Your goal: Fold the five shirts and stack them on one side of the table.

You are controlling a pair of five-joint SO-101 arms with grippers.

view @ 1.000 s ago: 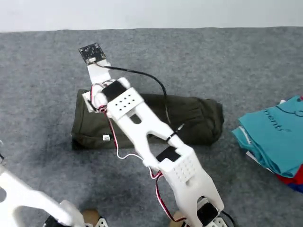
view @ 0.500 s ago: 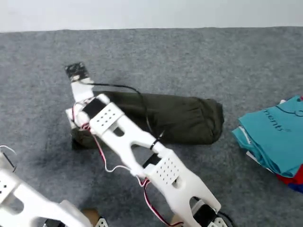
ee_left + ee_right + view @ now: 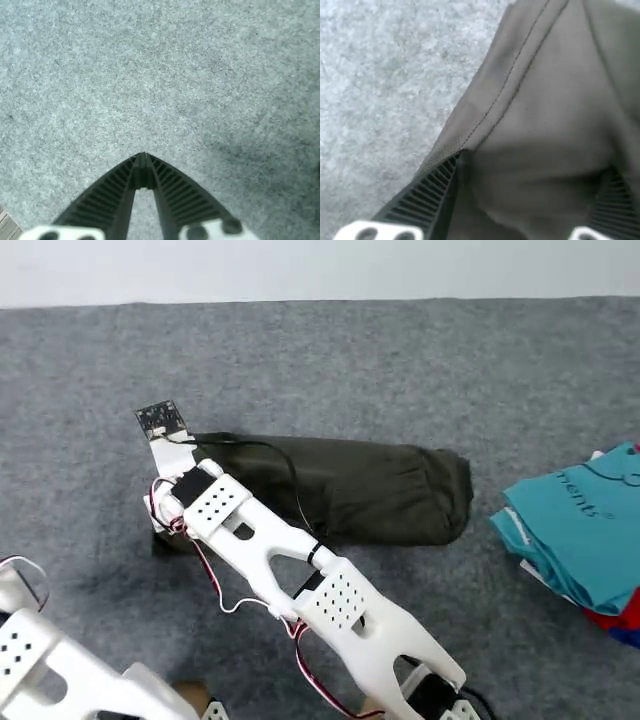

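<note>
High view, right arm point(image 3: 270, 550): we see it stretched out over one end of the olive shirt point(image 3: 380, 490), its wrist right above the cloth.
High view, olive shirt: it lies on the grey table point(image 3: 400, 360) as a long folded band, running away from that wrist toward the shirt pile point(image 3: 585, 540).
High view, shirt pile: well apart from both arms, a stack of folded shirts with teal on top and red and blue beneath; we cannot count the shirts in it.
High view, left arm point(image 3: 40, 665): near us, off the cloth.
Left wrist view, left gripper point(image 3: 145, 156): fingers pressed together, holding nothing, bare table beneath.
Right wrist view, right gripper point(image 3: 535, 165): fingers spread wide, olive cloth and a stitched seam lying between them, not clamped as far as we can see.
Progress: we judge it well along, with one shirt part-folded and others already folded and stacked.
</note>
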